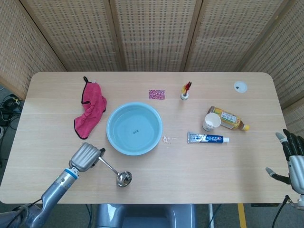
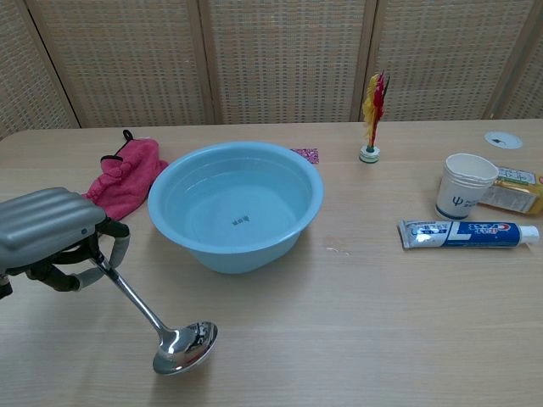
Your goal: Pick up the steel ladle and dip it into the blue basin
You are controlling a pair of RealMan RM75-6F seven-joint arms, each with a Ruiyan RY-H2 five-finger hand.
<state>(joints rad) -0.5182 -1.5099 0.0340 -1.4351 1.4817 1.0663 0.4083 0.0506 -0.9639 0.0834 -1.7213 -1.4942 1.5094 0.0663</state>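
Ladle point(image 2: 161, 326), shiny steel with round bowl, hangs clamped in left robot hand point(image 2: 53, 237) beside the blue basin point(image 2: 236, 205), pink cloth point(image 2: 123, 181) behind; right robot hand point(image 1: 293, 161) splayed apart.

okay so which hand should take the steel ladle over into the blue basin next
Left. The left hand already holds the shiny steel ladle by its handle, just beside the round blue plastic basin. The right hand is empty by the table's right edge.

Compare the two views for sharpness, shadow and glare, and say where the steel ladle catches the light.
Head view: sharp, evenly lit, only faint shadows. Chest view: the left hand looms large at the frame edge; the steel ladle bowl shows bright reflections and casts a soft shadow on the table.
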